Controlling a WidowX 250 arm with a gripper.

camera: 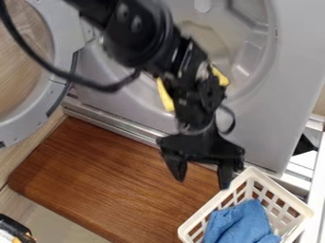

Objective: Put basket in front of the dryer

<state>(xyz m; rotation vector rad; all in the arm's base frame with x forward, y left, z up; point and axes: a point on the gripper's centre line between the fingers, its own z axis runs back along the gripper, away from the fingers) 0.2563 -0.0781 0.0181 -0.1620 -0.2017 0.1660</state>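
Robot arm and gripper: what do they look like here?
The arm is black, with chunky rounded joints, round bolt heads and a thick black cable. The gripper is black too, a wide crosspiece with two tapering fingers.

A flat, reddish-brown wooden board with rounded corners and visible grain lies slanted across the near part of the scene, from the left toward the right. At its right end sits a cream-white plastic basket with slotted walls, overlapping the board; how much of its base rests there is hidden.
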